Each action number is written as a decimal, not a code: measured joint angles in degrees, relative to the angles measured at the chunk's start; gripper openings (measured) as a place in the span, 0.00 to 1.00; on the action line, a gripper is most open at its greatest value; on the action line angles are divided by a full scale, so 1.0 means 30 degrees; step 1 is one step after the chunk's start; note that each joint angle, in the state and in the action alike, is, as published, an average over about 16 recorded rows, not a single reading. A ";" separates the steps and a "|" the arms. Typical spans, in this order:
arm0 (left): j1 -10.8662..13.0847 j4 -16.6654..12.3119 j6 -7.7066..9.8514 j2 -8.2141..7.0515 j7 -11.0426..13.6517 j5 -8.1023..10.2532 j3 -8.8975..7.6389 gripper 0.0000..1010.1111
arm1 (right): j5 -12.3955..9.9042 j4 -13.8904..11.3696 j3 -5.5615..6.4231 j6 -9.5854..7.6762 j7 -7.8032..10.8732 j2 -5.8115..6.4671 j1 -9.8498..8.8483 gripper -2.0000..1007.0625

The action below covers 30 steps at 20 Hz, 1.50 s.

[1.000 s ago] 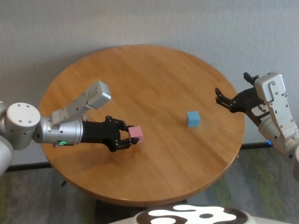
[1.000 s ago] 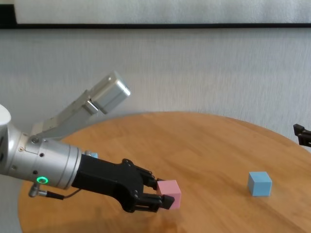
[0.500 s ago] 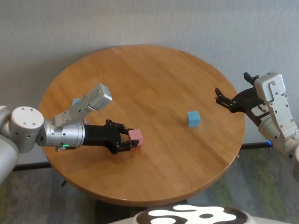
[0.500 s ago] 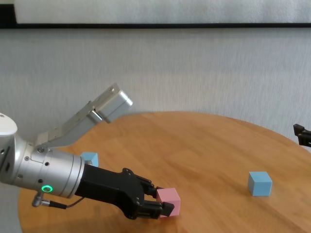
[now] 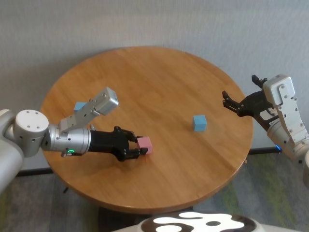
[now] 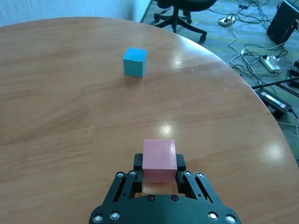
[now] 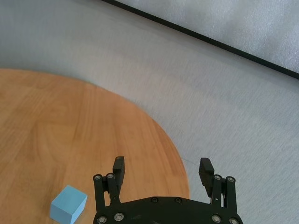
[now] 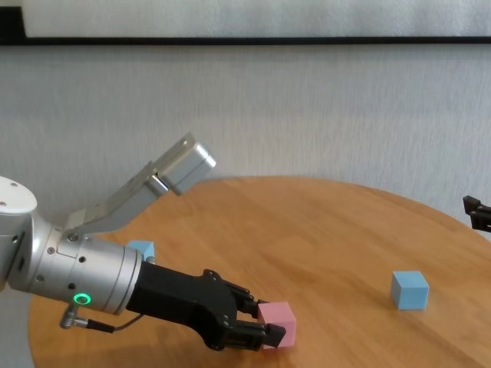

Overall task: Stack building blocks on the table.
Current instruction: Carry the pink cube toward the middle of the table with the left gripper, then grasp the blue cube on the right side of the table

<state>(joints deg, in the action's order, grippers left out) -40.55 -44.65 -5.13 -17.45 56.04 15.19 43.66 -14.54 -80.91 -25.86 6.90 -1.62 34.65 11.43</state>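
My left gripper [image 5: 140,147] is shut on the pink block [image 5: 145,144], with one finger on each side of it [image 6: 159,159]. It holds the block low over the table [image 5: 154,77], left of centre and toward the near edge. I cannot tell whether the block touches the wood. One light blue block [image 5: 199,123] sits alone on the right half [image 8: 410,289]. Another light blue block [image 5: 79,106] lies at the left, behind my left forearm [image 8: 141,250]. My right gripper [image 5: 240,91] hangs open and empty over the table's right edge [image 7: 161,164].
In the left wrist view, an office chair base [image 6: 180,11] and cables with power strips [image 6: 275,100] lie on the floor beyond the table. A grey wall [image 8: 307,107] stands behind it.
My left gripper has carried the pink block a little toward the near edge and lower. The arm's shift has uncovered the left blue block. My right arm has not moved.
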 joint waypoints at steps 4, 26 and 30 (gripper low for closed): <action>-0.0068 0.0139 -0.0053 0.0073 0.0166 0.0053 0.0010 0.41 | 0.0000 0.0000 0.0000 0.0000 0.0000 0.0000 0.0000 1.00; 0.0635 -0.0841 -0.0442 -0.0439 -0.0191 0.0955 -0.0747 0.87 | 0.0000 0.0000 0.0000 0.0000 0.0000 0.0000 0.0000 1.00; 0.1095 -0.1371 -0.0720 -0.0687 -0.0744 0.1470 -0.1288 0.94 | 0.0000 0.0000 0.0000 0.0000 0.0000 0.0000 0.0000 1.00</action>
<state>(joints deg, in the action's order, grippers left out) -37.26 -48.76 -7.29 -19.51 53.81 19.60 39.79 -14.54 -80.91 -25.86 6.90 -1.62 34.65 11.43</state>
